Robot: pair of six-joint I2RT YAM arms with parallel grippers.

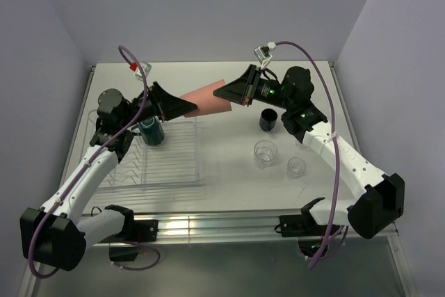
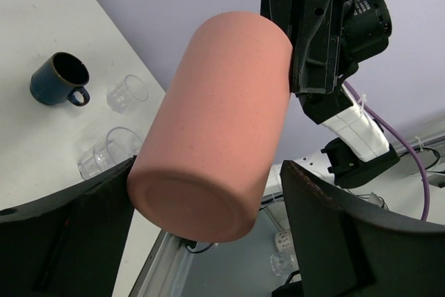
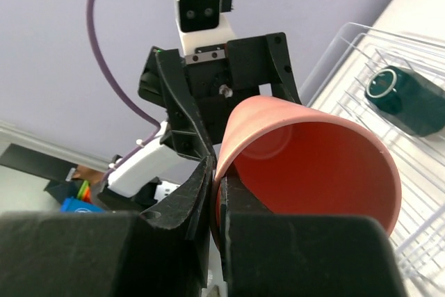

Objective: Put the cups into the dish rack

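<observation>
The salmon-pink tumbler (image 1: 207, 99) hangs sideways in the air between the two arms, above the table's far middle. My right gripper (image 1: 233, 93) is shut on its rim, one finger inside and one outside, as the right wrist view (image 3: 217, 179) shows. My left gripper (image 1: 182, 107) is open, with its fingers on either side of the tumbler's base (image 2: 195, 199). The dark teal mug (image 1: 151, 132) lies in the transparent dish rack (image 1: 174, 172). The navy mug (image 1: 268, 119) and two clear glasses (image 1: 265, 154) (image 1: 296, 167) stand on the table at the right.
The rack lies on the left half of the table, under the left arm. Purple cables loop off both wrists. A metal rail (image 1: 222, 226) runs along the near edge. The walls stand close on three sides.
</observation>
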